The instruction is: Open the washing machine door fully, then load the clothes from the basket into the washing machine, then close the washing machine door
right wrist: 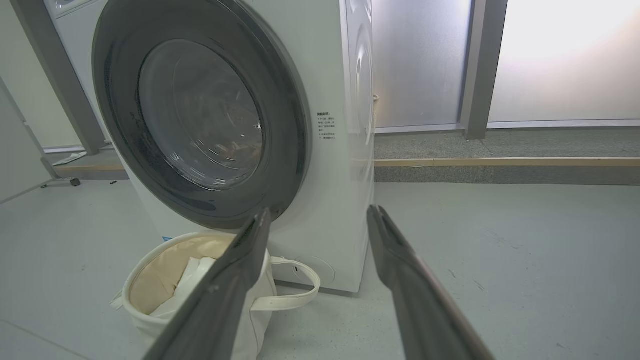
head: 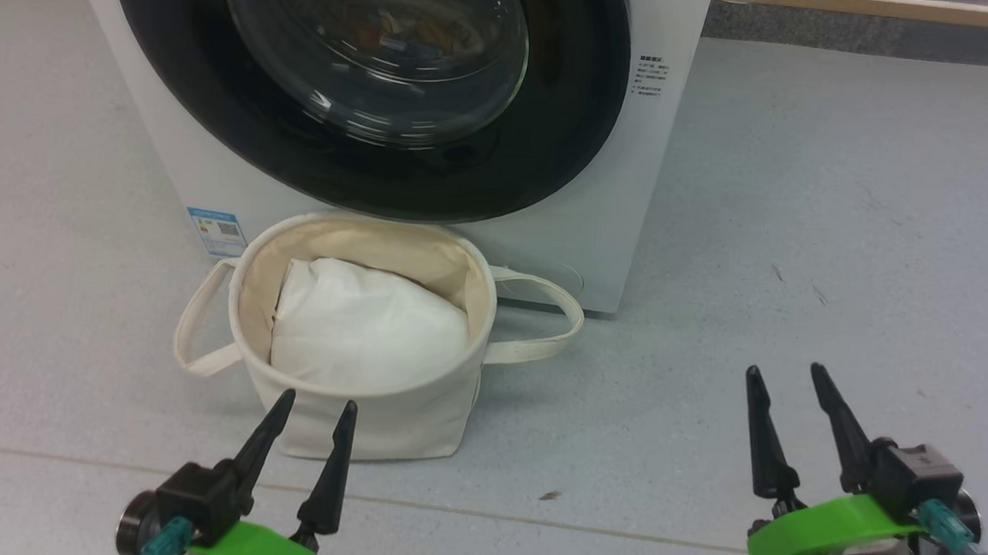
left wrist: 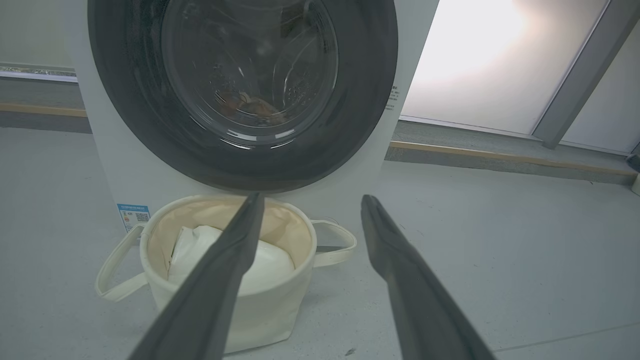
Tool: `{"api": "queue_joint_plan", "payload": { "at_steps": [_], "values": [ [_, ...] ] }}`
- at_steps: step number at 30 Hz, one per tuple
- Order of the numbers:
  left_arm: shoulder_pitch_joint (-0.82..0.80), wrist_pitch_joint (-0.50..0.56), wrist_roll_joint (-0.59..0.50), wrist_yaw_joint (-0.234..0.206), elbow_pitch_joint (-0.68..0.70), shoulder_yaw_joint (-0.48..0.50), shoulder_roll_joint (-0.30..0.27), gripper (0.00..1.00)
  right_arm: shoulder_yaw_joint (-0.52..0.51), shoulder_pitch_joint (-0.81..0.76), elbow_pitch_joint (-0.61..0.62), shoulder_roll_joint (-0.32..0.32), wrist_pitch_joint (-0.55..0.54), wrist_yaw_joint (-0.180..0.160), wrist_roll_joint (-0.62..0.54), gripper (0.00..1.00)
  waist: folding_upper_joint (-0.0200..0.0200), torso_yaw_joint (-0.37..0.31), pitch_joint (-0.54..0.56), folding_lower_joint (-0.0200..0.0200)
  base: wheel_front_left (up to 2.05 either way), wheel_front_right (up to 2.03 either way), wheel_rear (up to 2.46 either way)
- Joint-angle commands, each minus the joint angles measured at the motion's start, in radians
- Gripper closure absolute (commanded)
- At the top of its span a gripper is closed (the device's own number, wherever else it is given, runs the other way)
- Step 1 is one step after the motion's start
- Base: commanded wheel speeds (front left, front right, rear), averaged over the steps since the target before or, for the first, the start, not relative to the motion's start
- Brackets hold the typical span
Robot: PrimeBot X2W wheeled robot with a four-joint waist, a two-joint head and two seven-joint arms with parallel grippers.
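Note:
The white washing machine [head: 653, 193] stands ahead, and its door [head: 369, 72], black-rimmed with a glass bowl, lies shut against the front. Through the glass, orange-brown and blue patches show. The cream basket [head: 382, 417] sits on the floor below the door and holds the white clothes. My left gripper [head: 320, 400] hovers open just in front of the basket, empty. Off to the right over bare floor, my right gripper [head: 784, 369] is open and empty. The wrist views show the door [left wrist: 245, 75] [right wrist: 200, 115] and basket [left wrist: 270, 305] [right wrist: 135, 305] beyond the spread fingers.
A blue sticker [head: 216, 230] marks the machine's lower left front. Grey floor [head: 847, 248] stretches to the right of the machine. A wooden strip [right wrist: 500, 162] and frosted glass panels [right wrist: 550, 60] run along the back. The basket's strap handles [head: 543, 315] loop out on both sides.

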State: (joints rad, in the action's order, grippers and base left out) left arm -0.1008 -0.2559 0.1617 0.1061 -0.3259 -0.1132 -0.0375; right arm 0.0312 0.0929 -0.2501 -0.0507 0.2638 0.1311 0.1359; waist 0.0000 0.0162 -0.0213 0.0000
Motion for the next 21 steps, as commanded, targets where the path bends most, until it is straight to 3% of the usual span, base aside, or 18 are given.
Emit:
{"api": "queue_joint_plan", "payload": {
  "at_steps": [1,21],
  "values": [
    [-0.020,-0.006,-0.001,0.002,0.029,0.033,-0.013,0.00,0.011,0.025,0.026,0.000,-0.002,0.000,0.008,0.00,0.0000,0.000,0.001,0.0000,0.00,0.00,0.00],
    [-0.016,-0.006,-0.005,0.007,0.025,0.033,-0.013,0.00,-0.048,0.029,0.012,0.000,-0.002,0.000,0.009,0.00,0.0000,-0.003,0.010,0.0000,0.00,0.00,0.00]
  ]
}}
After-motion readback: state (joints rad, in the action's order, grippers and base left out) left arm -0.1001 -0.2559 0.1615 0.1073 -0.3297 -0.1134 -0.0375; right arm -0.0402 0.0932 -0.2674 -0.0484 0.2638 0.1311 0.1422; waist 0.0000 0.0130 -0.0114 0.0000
